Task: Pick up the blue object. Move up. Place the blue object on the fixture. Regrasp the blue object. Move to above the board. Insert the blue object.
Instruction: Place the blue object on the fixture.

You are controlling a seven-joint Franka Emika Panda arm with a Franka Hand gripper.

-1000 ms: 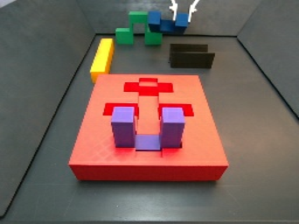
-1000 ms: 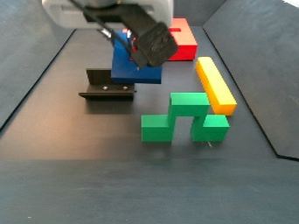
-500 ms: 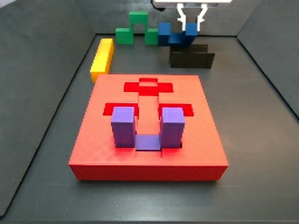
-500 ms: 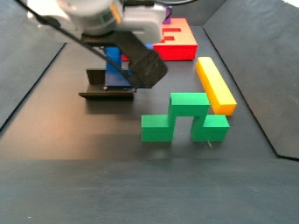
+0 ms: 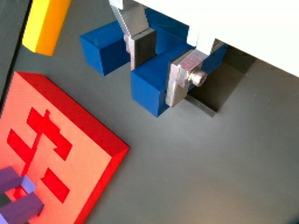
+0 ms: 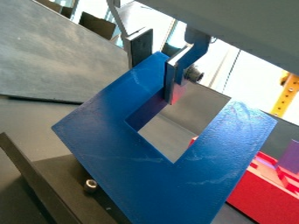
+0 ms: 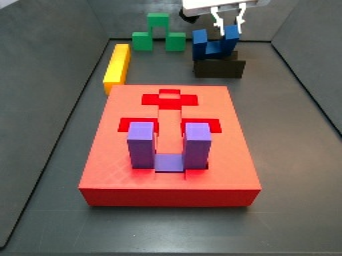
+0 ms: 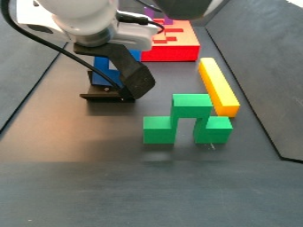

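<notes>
Blue object (image 5: 152,66): upper centre of a wrist view, one prong clamped between the silver fingers (image 5: 181,77) — resting on or just over the fixture (image 7: 218,68).
Gripper (image 5: 160,63): closed on the prong, so the block stands upright for set-down.
Board (image 7: 170,145): frame centre in a side view — well apart, a purple block (image 7: 167,146) in its slot.
</notes>
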